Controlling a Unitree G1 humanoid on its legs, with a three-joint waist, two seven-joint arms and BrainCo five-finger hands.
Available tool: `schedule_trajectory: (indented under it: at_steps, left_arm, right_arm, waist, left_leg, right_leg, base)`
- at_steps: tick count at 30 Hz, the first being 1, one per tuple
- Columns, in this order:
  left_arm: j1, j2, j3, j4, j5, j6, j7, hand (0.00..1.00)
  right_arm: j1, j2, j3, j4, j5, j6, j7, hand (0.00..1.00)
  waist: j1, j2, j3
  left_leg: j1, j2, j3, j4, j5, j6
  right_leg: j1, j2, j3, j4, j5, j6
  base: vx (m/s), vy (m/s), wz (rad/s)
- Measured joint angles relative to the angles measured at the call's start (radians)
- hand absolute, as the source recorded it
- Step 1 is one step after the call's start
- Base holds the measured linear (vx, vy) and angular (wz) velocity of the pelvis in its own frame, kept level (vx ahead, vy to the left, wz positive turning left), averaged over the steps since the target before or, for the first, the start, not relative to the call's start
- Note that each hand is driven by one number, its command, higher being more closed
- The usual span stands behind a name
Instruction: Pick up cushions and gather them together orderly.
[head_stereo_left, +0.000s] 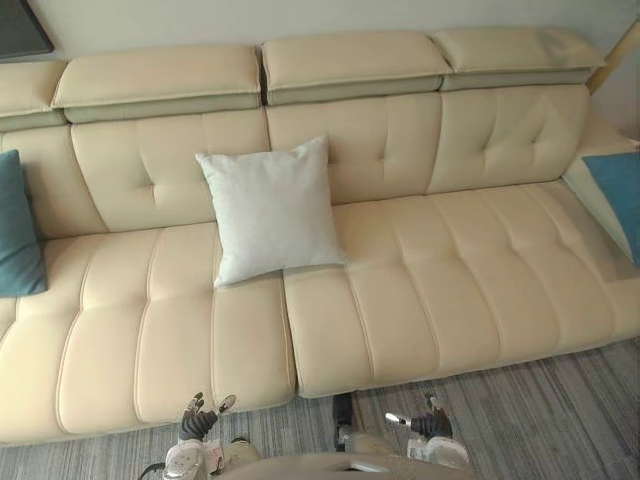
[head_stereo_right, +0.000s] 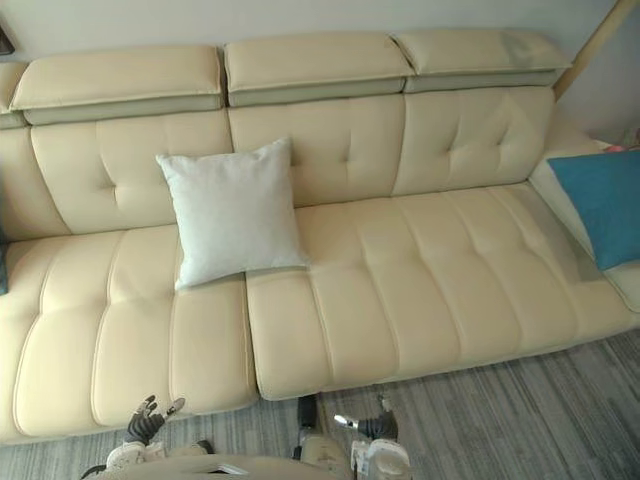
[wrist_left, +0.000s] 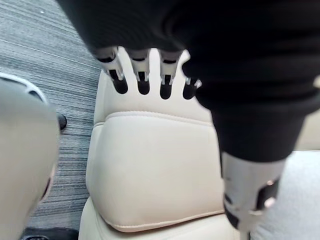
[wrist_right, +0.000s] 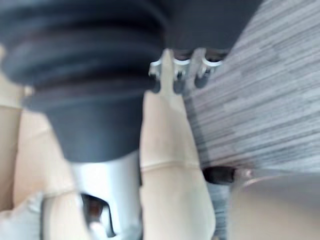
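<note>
- The white cushion (head_stereo_left: 270, 212) sits in the middle-left of the frame, on the sofa (head_stereo_left: 450, 280). It leans against the backrest, with its lower edge on the seat across the seam between two seat sections.
- It is roughly square and turned slightly askew, so it has no real long axis.
- A blue cushion (head_stereo_left: 18, 230) sits at the left edge of the frame, and a second blue cushion (head_stereo_right: 600, 205) lies on the sofa's right end, both well apart from the white one.
- The left robot hand (head_stereo_left: 198, 422) hangs low at the bottom of the frame over the floor (head_stereo_left: 540, 410), in front of the seat edge. The white cushion lies up-frame and a little to its right, and this hand looks the nearer one.
- The left robot hand's fingers (wrist_left: 142, 75) are loose and extended, gripping nothing.
- The right robot hand (head_stereo_left: 428, 424) is at the bottom right of centre, likewise relaxed and empty, with the white cushion up-frame and to the left of it.
</note>
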Motion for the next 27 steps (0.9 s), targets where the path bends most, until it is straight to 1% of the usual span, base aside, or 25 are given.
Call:
schedule_trajectory:
  at_steps: [2,3,4,5,6,7,8,9,10,11,12,13,14,15,16,17,19,20,21,22,23,24,25,26,27]
  left_arm:
    - [-0.016,0.007,0.022,0.0,-0.003,0.0,0.009,0.0]
    - [-0.025,0.012,0.046,-0.001,-0.005,0.001,0.014,0.0]
    - [-0.038,0.012,0.085,0.006,-0.011,0.0,0.022,0.0]
    - [-0.052,0.018,0.106,0.018,-0.014,0.003,0.034,0.0]
    - [-0.045,0.038,0.109,0.019,-0.019,0.003,0.044,0.0]
    - [-0.03,0.055,0.123,0.023,-0.019,0.005,0.053,0.0]
    - [-0.032,0.072,0.157,0.052,-0.019,0.012,0.063,0.0]
    - [-0.035,0.07,0.166,0.073,-0.02,0.015,0.068,0.0]
    - [-0.039,0.06,0.17,0.099,-0.023,0.022,0.075,0.0]
    - [-0.04,0.046,0.169,0.108,-0.026,0.024,0.077,0.0]
    - [-0.055,0.025,0.169,0.122,-0.041,0.026,0.082,0.0]
    - [-0.065,0.017,0.167,0.124,-0.054,0.029,0.086,0.0]
    - [-0.074,0.013,0.167,0.125,-0.07,0.03,0.093,0.0]
    - [-0.077,0.012,0.166,0.125,-0.101,0.031,0.099,0.0]
    - [-0.079,0.01,0.165,0.125,-0.118,0.031,0.102,0.0]
    - [-0.083,0.005,0.165,0.125,-0.123,0.031,0.105,0.0]
    - [-0.078,-0.012,0.156,0.125,-0.139,0.031,0.114,0.0]
    - [-0.077,-0.013,0.146,0.127,-0.139,0.031,0.114,0.0]
    - [-0.087,-0.017,0.148,0.125,-0.14,0.031,0.109,0.0]
    - [-0.089,-0.02,0.148,0.126,-0.139,0.032,0.107,0.0]
    - [-0.082,-0.028,0.148,0.128,-0.137,0.032,0.106,0.0]
    - [-0.073,-0.039,0.148,0.139,-0.133,0.033,0.095,0.0]
    - [-0.073,-0.044,0.147,0.142,-0.128,0.034,0.089,0.0]
    - [-0.073,-0.041,0.145,0.142,-0.11,0.034,0.085,0.0]
    - [-0.073,-0.041,0.139,0.145,-0.093,0.034,0.08,0.0]
  right_arm:
    - [-0.011,0.0,0.003,0.035,0.0,0.006,0.0,0.0]
    - [-0.029,-0.003,0.011,0.055,0.0,0.004,-0.001,0.0]
    - [-0.07,-0.009,0.013,0.076,0.0,0.007,0.0,0.0]
    - [-0.094,-0.01,0.01,0.091,0.0,0.009,0.0,0.0]
    - [-0.092,-0.008,0.008,0.111,0.0,0.01,0.0,0.0]
    - [-0.087,-0.007,0.008,0.133,-0.001,0.009,0.0,0.0]
    - [-0.103,-0.013,0.008,0.153,-0.001,0.009,0.0,0.0]
    - [-0.114,-0.02,0.008,0.155,-0.001,0.009,-0.001,0.0]
    - [-0.138,-0.027,0.01,0.166,-0.002,0.006,-0.002,0.0]
    - [-0.166,-0.043,0.012,0.177,-0.002,0.008,-0.004,0.0]
    - [-0.201,-0.069,0.014,0.183,-0.002,0.01,-0.005,0.0]
    - [-0.216,-0.075,0.016,0.183,-0.002,0.011,-0.006,0.0]
    - [-0.226,-0.072,0.024,0.183,-0.002,0.012,-0.008,0.0]
    - [-0.224,-0.061,0.024,0.182,-0.002,0.012,-0.01,0.0]
    - [-0.222,-0.055,0.024,0.181,-0.001,0.012,-0.01,0.0]
    - [-0.221,-0.053,0.024,0.181,-0.001,0.013,-0.01,0.0]
    - [-0.215,-0.054,0.018,0.176,-0.001,0.028,-0.019,0.0]
    - [-0.203,-0.052,0.009,0.176,-0.001,0.029,-0.027,0.0]
    - [-0.189,-0.047,-0.012,0.174,-0.001,0.029,-0.033,0.0]
    - [-0.18,-0.048,-0.019,0.173,-0.001,0.03,-0.034,0.0]
    - [-0.167,-0.055,-0.022,0.171,-0.001,0.03,-0.034,0.0]
    - [-0.148,-0.054,-0.039,0.168,-0.001,0.03,-0.034,0.0]
    - [-0.138,-0.05,-0.044,0.166,0.0,0.03,-0.033,0.0]
    - [-0.115,-0.036,-0.046,0.168,0.0,0.031,-0.032,0.0]
    - [-0.102,-0.017,-0.062,0.166,0.015,0.032,-0.03,0.0]
  waist:
    - [-0.003,-0.006,0.003]
    - [0.003,-0.011,0.002]
    - [0.014,0.022,0.015]
    - [0.004,0.014,0.018]
    - [0.003,0.014,0.022]
    - [0.003,-0.008,0.014]
    - [0.014,-0.03,0.002]
    - [0.016,-0.041,-0.003]
    - [0.027,-0.026,-0.006]
    - [0.037,-0.008,-0.004]
    - [0.046,0.016,0.008]
    - [0.048,0.023,0.019]
    - [0.048,0.023,0.039]
    - [0.05,0.022,0.058]
    - [0.051,0.021,0.068]
    - [0.05,0.022,0.078]
    - [0.046,0.023,0.076]
    - [0.044,0.019,0.075]
    - [0.043,0.001,0.079]
    - [0.044,0.007,0.078]
    - [0.042,0.023,0.073]
    - [0.034,0.039,0.067]
    - [0.029,0.045,0.063]
    - [0.026,0.041,0.057]
    - [0.017,0.048,0.051]
  left_leg:
    - [0.001,-0.004,-0.001,0.017,-0.004,0.005]
    - [0.0,-0.008,0.0,0.006,0.003,0.03]
    - [-0.003,0.026,0.019,-0.004,0.013,0.033]
    - [-0.001,0.027,-0.005,-0.013,0.03,0.025]
    - [0.026,0.014,-0.026,-0.026,0.047,0.026]
    - [0.037,-0.001,-0.034,-0.03,0.056,0.028]
    - [0.022,-0.025,-0.043,-0.021,0.068,0.029]
    - [0.011,-0.025,-0.046,-0.023,0.08,0.034]
    - [-0.015,-0.026,-0.052,-0.043,0.111,0.048]
    - [-0.035,-0.027,-0.052,-0.065,0.132,0.042]
    - [-0.072,-0.019,-0.052,-0.075,0.138,0.037]
    - [-0.092,-0.017,-0.053,-0.075,0.153,0.035]
    - [-0.095,-0.016,-0.054,-0.073,0.16,0.036]
    - [-0.091,-0.017,-0.052,-0.07,0.16,0.035]
    - [-0.088,-0.017,-0.05,-0.068,0.155,0.026]
    - [-0.083,-0.018,-0.047,-0.07,0.155,0.027]
    - [-0.078,-0.028,-0.029,-0.104,0.156,0.024]
    - [-0.08,-0.035,-0.027,-0.113,0.156,0.024]
    - [-0.104,-0.05,-0.032,-0.065,0.138,0.032]
    - [-0.125,-0.058,-0.061,0.064,0.103,0.056]
    - [-0.113,-0.057,-0.086,0.128,0.051,0.049]
    - [-0.094,-0.055,-0.113,0.149,-0.046,0.038]
    - [-0.091,-0.061,-0.109,0.156,-0.074,0.028]
    - [-0.085,-0.069,-0.105,0.152,-0.097,0.026]
    - [-0.082,-0.062,-0.101,0.139,-0.101,0.026]
  right_leg:
    - [0.0,-0.001,-0.004,0.033,0.01,0.008]
    - [0.002,-0.002,0.01,0.006,0.051,0.066]
    - [-0.01,-0.006,-0.003,0.07,0.019,0.072]
    - [-0.061,-0.035,-0.063,0.375,-0.188,-0.003]
    - [-0.065,-0.077,-0.097,0.583,-0.292,0.008]
    - [-0.028,-0.113,-0.115,0.66,-0.329,0.027]
    - [-0.018,-0.11,-0.126,0.62,-0.342,0.04]
    - [-0.005,-0.1,-0.123,0.57,-0.339,0.043]
    - [0.037,-0.08,-0.11,0.429,-0.319,0.04]
    - [0.066,-0.065,-0.106,0.301,-0.287,0.031]
    - [0.073,-0.044,-0.107,0.179,-0.222,0.023]
    - [0.086,-0.036,-0.108,0.118,-0.18,0.02]
    - [0.12,-0.029,-0.111,0.037,-0.127,0.014]
    - [0.158,-0.027,-0.115,-0.029,-0.095,0.0]
    - [0.169,-0.028,-0.117,-0.05,-0.085,-0.001]
    - [0.168,-0.03,-0.117,-0.054,-0.083,-0.004]
    - [0.149,-0.042,-0.113,-0.047,-0.081,-0.007]
    - [0.134,-0.057,-0.105,-0.05,-0.081,-0.008]
    - [0.097,-0.076,-0.09,-0.031,-0.079,-0.013]
    - [0.075,-0.081,-0.08,-0.008,-0.077,-0.013]
    - [0.07,-0.071,-0.068,-0.001,-0.076,-0.012]
    - [0.068,-0.048,-0.028,-0.002,-0.071,-0.004]
    - [0.069,-0.033,0.005,-0.011,-0.075,0.002]
    - [0.068,-0.031,0.029,-0.027,-0.086,0.01]
    - [0.053,-0.019,0.043,0.017,-0.07,-0.014]
  base:
    - [-0.06,0.02,-0.01]
    - [-0.08,0.039,-0.26]
    - [-0.07,0.058,-0.07]
    - [-0.03,0.07,0.26]
    - [0.0,0.031,0.66]
    - [-0.05,-0.053,0.46]
    - [-0.07,-0.072,0.2]
    - [-0.12,-0.1,-0.08]
    - [-0.1,-0.076,-0.21]
    - [-0.18,-0.088,-0.33]
    - [-0.23,-0.026,-0.29]
    - [-0.24,0.01,-0.16]
    - [-0.27,0.03,0.01]
    - [-0.27,0.02,0.01]
    - [-0.29,0.019,-0.03]
    - [-0.31,0.016,-0.1]
    - [-0.25,0.016,-0.17]
    - [-0.19,0.065,-0.26]
    - [-0.18,0.085,-0.42]
    - [-0.17,0.086,-0.62]
    - [-0.16,0.088,-0.86]
    - [-0.16,0.109,-0.91]
    - [-0.17,0.096,-0.94]
    - [-0.11,0.083,-0.79]
    - [-0.03,0.051,-0.64]
